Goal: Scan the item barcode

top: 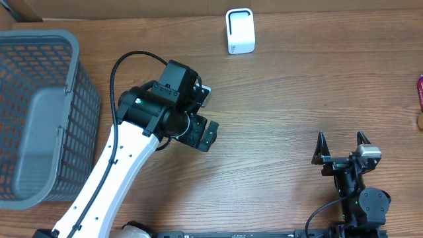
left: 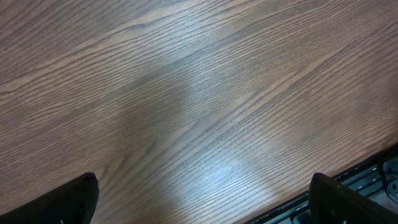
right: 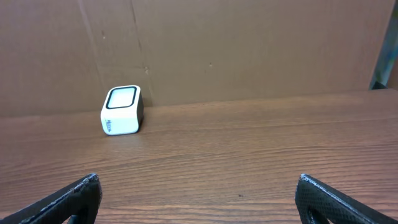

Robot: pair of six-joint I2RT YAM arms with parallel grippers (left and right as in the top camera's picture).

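a: where's the scanner sitting?

b: the white scanner (top: 240, 30) (right: 122, 110) stands on the wooden table (top: 277, 106), just in front of the brown cardboard wall (right: 249, 43). its dark-rimmed window is turned toward the arms.

a: and the left gripper?

b: the left gripper (top: 210, 116) (left: 205, 208) hangs on the arms' side of the scanner, a little to its left and apart from it. its fingers are spread wide and released, with nothing between them. from its own camera you see only bare wood grain underneath.

a: the right one?

b: the right gripper (top: 341, 147) (right: 199, 202) is well apart from the scanner, off to its right and closer to the robot. it is held well above the table and points toward the wall behind the scanner. its fingers are wide apart too, and empty.

a: so where's the item with the barcode?

b: can't tell from here. there's a grey mesh basket (top: 39, 112) well to the left of the scanner, and i can't make out what's in it. a red thing (top: 420, 92) sits far to the scanner's right, cut off at the edge, so i can't say what it is.
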